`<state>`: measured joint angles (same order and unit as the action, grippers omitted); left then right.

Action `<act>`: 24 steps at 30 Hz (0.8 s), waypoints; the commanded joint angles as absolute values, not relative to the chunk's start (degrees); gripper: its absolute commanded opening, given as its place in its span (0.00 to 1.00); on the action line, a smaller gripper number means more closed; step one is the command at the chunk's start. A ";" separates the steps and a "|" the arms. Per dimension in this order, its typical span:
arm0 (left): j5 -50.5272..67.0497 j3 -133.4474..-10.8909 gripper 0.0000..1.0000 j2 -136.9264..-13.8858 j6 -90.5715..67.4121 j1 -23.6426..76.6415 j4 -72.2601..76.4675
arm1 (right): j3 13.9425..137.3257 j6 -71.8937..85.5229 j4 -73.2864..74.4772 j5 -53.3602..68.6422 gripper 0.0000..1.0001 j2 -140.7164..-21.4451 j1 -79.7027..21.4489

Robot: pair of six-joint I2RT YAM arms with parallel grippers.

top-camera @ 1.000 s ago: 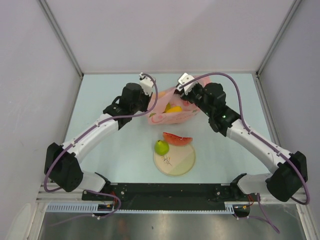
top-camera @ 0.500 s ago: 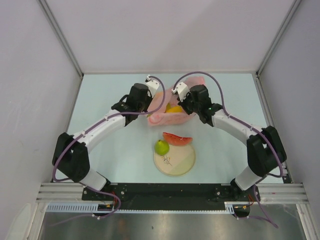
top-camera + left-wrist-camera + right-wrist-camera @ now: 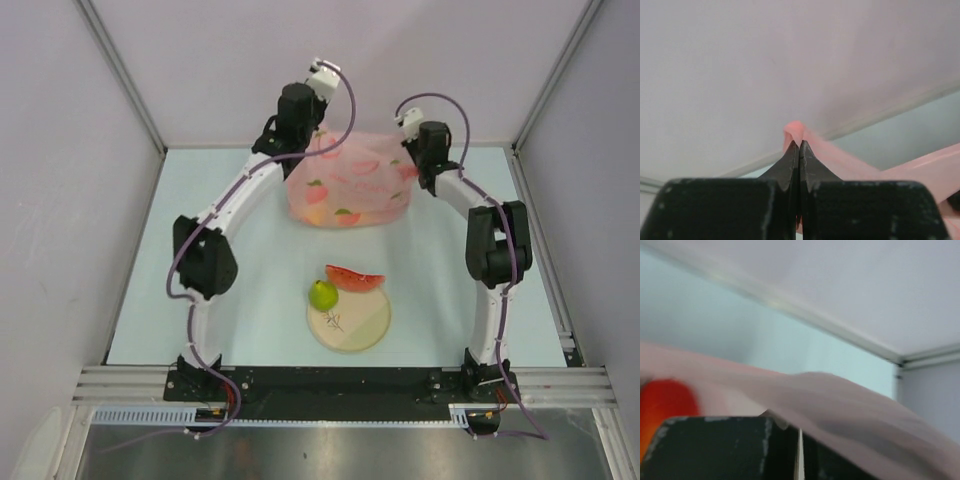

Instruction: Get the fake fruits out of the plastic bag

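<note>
We are viewing the thin translucent pink plastic bag point(image 3: 345, 190) hanging stretched between both arms over the far end of the pale table point(image 3: 178, 308). The left gripper point(image 3: 799, 145) is pinching a bag corner, jaws pressed together. The right gripper point(image 3: 800, 432) is apparently clamping the opposite edge, though blur is obscuring the contact. A glossy green pear point(image 3: 322, 294) is touching the round cream plate point(image 3: 362, 325), with a red watermelon slice point(image 3: 354, 277) lying just beside its rim.

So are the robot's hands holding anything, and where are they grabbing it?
Both hold the plastic bag: the left gripper pinches its upper left corner, the right gripper its upper right corner.
</note>
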<state>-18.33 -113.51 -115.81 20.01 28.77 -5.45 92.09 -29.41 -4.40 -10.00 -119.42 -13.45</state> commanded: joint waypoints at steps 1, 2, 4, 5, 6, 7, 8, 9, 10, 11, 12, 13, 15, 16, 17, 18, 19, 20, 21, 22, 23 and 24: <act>-22.85 -143.41 0.00 -127.94 21.20 26.55 -7.37 | 101.49 -33.31 -16.85 -16.96 0.00 -118.31 -10.46; -23.11 -147.96 0.00 -131.54 20.92 26.46 -6.86 | 102.38 -33.48 -18.01 -18.18 0.00 -117.69 -10.63; -21.54 -149.86 0.00 -130.88 20.22 26.89 -2.23 | 104.92 -33.49 -18.98 -18.81 0.00 -115.42 -10.90; -19.45 -147.42 0.00 -128.87 19.87 27.07 4.15 | 105.29 -33.31 -19.25 -18.98 0.00 -114.36 -11.07; -17.25 -144.00 0.00 -123.98 19.60 27.59 7.09 | 105.29 -33.31 -19.60 -18.98 0.00 -113.21 -11.42; -13.40 -135.96 0.00 -120.79 19.77 27.95 9.82 | 105.03 -33.48 -19.60 -18.90 0.00 -110.68 -11.60; -12.23 -131.96 0.00 -118.06 19.86 28.30 13.41 | 103.72 -33.40 -19.25 -18.55 0.00 -109.44 -11.95; -11.78 -128.27 0.00 -112.99 20.04 29.08 14.14 | 102.41 -33.22 -18.81 -18.54 0.00 -107.94 -12.13; -11.17 -121.62 0.00 -110.76 19.60 29.35 14.15 | 100.91 -33.14 -18.03 -18.37 0.00 -106.45 -12.39; -10.55 -118.33 0.00 -108.74 19.43 29.88 12.50 | 95.42 -33.22 -17.84 -18.37 0.00 -103.13 -12.83; -9.42 -114.99 0.00 -106.63 19.42 29.97 11.35 | 92.32 -34.27 -17.75 -18.28 0.00 -101.36 -13.44; -8.62 -107.83 0.00 -103.22 19.34 30.14 10.38 | 88.02 -34.63 -17.93 -18.63 0.00 -99.68 -13.88; -5.81 -99.80 0.00 -99.60 19.07 30.41 8.53 | 77.94 -32.89 -15.40 -18.46 0.00 -94.59 -13.98; -5.28 -92.36 0.00 -96.53 18.72 30.67 8.09 | 75.09 -30.70 -11.81 -18.02 0.00 -92.92 -13.54; -4.93 -88.63 0.00 -95.11 18.63 31.02 7.56 | 72.45 -28.41 -9.52 -17.06 0.00 -91.51 -13.10; -5.01 -85.29 0.00 -93.88 18.37 31.72 7.21 | 67.55 -26.13 -6.88 -16.09 0.00 -89.06 -11.27; -5.10 -79.69 0.00 -92.56 17.59 32.25 6.77 | 65.33 -22.54 -2.16 -13.30 0.00 -87.90 -10.55; -4.92 -77.28 0.00 -91.07 17.49 32.78 4.85 | 62.52 -21.98 -0.72 -12.40 0.00 -86.93 -9.85; -3.79 -75.34 0.00 -90.36 17.49 33.83 3.44 | 59.79 -21.97 -0.27 -11.96 0.00 -84.75 -9.58; -3.43 -72.02 0.00 -90.00 18.27 34.45 2.21 | 54.28 -22.93 -0.52 -11.87 0.00 -83.86 -9.49; -3.51 -70.59 0.00 -89.83 18.37 35.58 0.46 | 52.05 -23.55 -0.88 -11.69 0.00 -82.80 -9.67; -4.73 -69.62 0.00 -89.74 17.85 36.03 -1.39 | 50.29 -23.82 -1.23 -11.34 0.00 -81.92 -9.67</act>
<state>-6.02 -75.66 -90.63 18.94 33.45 6.22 58.52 -26.26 -6.92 -13.76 -85.73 -10.22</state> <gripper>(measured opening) 0.006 0.008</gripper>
